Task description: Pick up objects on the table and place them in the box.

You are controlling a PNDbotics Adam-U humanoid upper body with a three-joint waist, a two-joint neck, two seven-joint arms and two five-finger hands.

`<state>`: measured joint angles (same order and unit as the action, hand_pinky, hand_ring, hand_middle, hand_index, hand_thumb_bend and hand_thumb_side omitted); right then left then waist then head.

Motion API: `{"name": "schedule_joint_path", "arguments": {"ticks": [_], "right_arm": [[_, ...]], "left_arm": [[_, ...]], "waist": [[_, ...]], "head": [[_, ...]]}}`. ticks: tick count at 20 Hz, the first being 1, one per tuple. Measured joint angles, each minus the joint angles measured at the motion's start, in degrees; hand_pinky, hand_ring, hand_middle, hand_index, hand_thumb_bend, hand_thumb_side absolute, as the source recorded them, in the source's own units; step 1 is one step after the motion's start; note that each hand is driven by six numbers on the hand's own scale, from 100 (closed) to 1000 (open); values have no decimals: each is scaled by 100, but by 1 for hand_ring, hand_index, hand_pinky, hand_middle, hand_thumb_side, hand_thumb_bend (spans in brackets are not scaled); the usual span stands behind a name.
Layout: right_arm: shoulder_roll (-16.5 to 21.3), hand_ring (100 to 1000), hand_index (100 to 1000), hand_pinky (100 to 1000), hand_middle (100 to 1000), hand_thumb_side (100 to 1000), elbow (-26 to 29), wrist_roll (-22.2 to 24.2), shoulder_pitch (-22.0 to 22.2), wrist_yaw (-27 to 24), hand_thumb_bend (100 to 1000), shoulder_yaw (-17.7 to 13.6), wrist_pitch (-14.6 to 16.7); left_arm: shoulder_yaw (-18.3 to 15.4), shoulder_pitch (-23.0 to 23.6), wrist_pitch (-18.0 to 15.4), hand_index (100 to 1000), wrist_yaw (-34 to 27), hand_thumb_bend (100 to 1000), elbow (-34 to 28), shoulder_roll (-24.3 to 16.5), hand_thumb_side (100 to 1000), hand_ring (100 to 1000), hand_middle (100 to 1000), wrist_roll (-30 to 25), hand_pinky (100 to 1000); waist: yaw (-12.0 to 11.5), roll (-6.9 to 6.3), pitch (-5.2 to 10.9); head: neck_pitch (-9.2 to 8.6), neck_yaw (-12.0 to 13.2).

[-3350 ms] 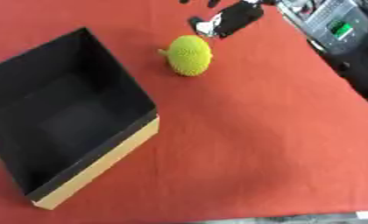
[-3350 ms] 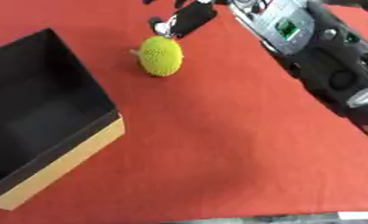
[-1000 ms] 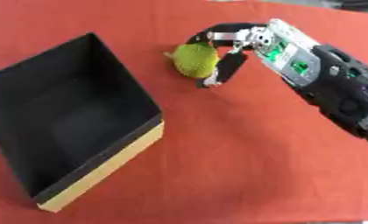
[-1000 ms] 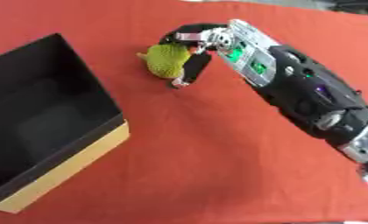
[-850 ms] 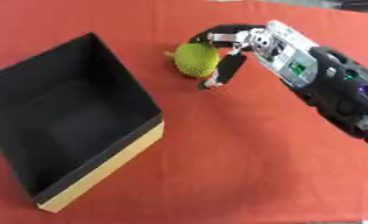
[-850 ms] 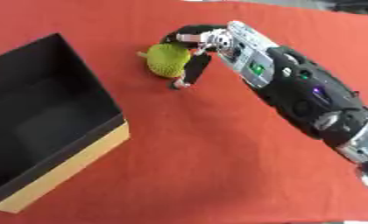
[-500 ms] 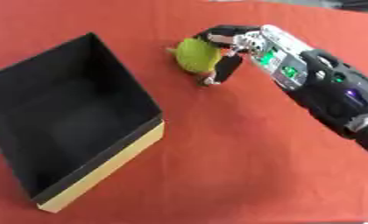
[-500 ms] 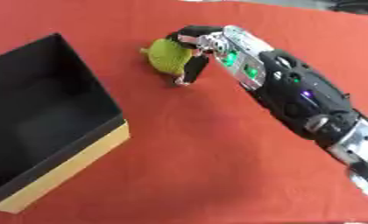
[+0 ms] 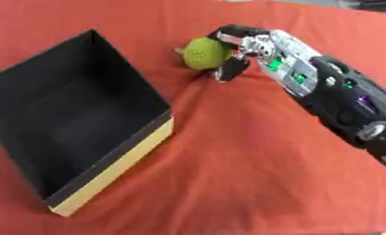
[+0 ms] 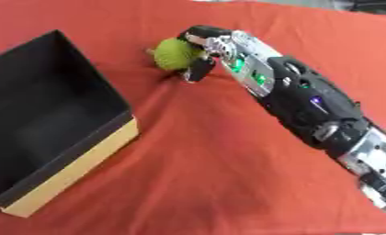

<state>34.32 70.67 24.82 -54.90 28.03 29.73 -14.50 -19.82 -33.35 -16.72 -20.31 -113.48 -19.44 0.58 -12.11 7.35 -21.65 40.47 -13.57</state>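
Sitting over on the left is the box [image 9: 76,124], black inside and out with a tan strip along its near bottom edge, open at the top, and as far as I can see nothing in it. It's turned at an angle on the red cloth-covered surface [image 9: 228,174], one corner pointing toward the far side.

Just past the box's far right corner, a bit further back, there's the yellow-green ball [image 9: 204,53], a bumpy, textured little thing. Can't tell for sure if it's resting on the cloth or lifted slightly, but it sits right at the cloth's level with a small wrinkle in the fabric beside it.

Right of the ball is the robot's right hand [image 9: 241,46], and it's got its fingers curled round the ball: some wrap over the top, and the thumb or a lower finger comes down on the near right side of it, so the ball is pinched between them. The ball is well clear of the box opening, not over it.

From the hand, the right arm [image 10: 309,105] runs off diagonally to the lower right, away from the box, silver near the wrist with little green lights, then bulky black casing with a purple light further down.

The left hand doesn't show up anywhere.
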Motion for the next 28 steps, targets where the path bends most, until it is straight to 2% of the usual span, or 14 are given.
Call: {"name": "schedule_joint_path", "arguments": {"ticks": [3, 4, 7, 8, 9, 10, 13, 19, 21, 23, 26, 28], "right_arm": [[48, 973, 790, 790, 737, 168, 102, 82, 0, -27, 100, 0, -34], [66, 979, 807, 793, 754, 177, 127, 118, 0, -30, 131, 0, -36], [94, 1000, 880, 810, 825, 198, 192, 242, 1, -47, 264, 3, -4], [111, 1000, 912, 824, 864, 264, 209, 296, 1, -51, 362, 6, 27], [125, 1000, 921, 832, 879, 314, 213, 353, 1, -56, 410, 8, 67], [128, 1000, 922, 834, 878, 326, 222, 411, 1, -61, 420, 8, 113], [129, 1000, 920, 837, 881, 273, 236, 540, -3, -80, 389, -11, 239], [129, 1000, 887, 831, 837, 250, 201, 589, -50, -284, 283, -97, 276], [129, 1000, 844, 821, 791, 225, 193, 564, -55, -320, 220, -110, 246], [129, 1000, 788, 806, 736, 201, 190, 512, -57, -329, 195, -111, 209], [129, 944, 703, 770, 643, 204, 191, 379, -59, -274, 182, -104, 193], [129, 913, 674, 751, 613, 205, 194, 225, -61, -146, 162, -70, 196]], "left_arm": [[0, 0, 8, 723, 0, 100, 0, 0, 294, 688, 598, -9, 626], [0, 0, 9, 723, 0, 100, 0, 0, 293, 688, 598, -9, 626], [0, 0, 9, 723, 0, 100, 0, 0, 294, 688, 598, -9, 626], [0, 0, 9, 723, 0, 100, 0, 0, 294, 688, 598, -9, 626], [0, 0, 9, 723, 0, 100, 0, 0, 294, 688, 599, -9, 626], [1, 0, 9, 724, 0, 100, 0, 0, 294, 688, 598, -10, 626], [2, 0, 11, 724, 0, 100, 0, 0, 295, 689, 599, -11, 626], [29, 0, 22, 724, 0, 100, 0, 0, 295, 689, 598, -23, 626], [29, 0, 25, 724, 0, 100, 0, 0, 296, 688, 598, -25, 626], [30, 0, 32, 724, 0, 100, 0, 0, 296, 687, 597, -32, 626], [31, 0, 37, 724, 0, 100, 0, 0, 297, 687, 596, -37, 626], [32, 0, 45, 724, 0, 100, 0, 0, 298, 686, 596, -45, 626]], "waist": [[5, 0, 0], [5, 0, 0], [10, 0, 1], [11, 0, 1], [12, 0, 2], [13, 0, 2], [14, 0, 4], [17, 0, 5], [17, 0, 5], [18, 0, 6], [17, 0, 7], [14, 0, 7]], "head": [[0, 10], [0, 14], [0, 22], [0, 26], [0, 31], [0, 34], [0, 41], [0, 65], [0, 73], [0, 85], [-2, 87], [-17, 87]]}}
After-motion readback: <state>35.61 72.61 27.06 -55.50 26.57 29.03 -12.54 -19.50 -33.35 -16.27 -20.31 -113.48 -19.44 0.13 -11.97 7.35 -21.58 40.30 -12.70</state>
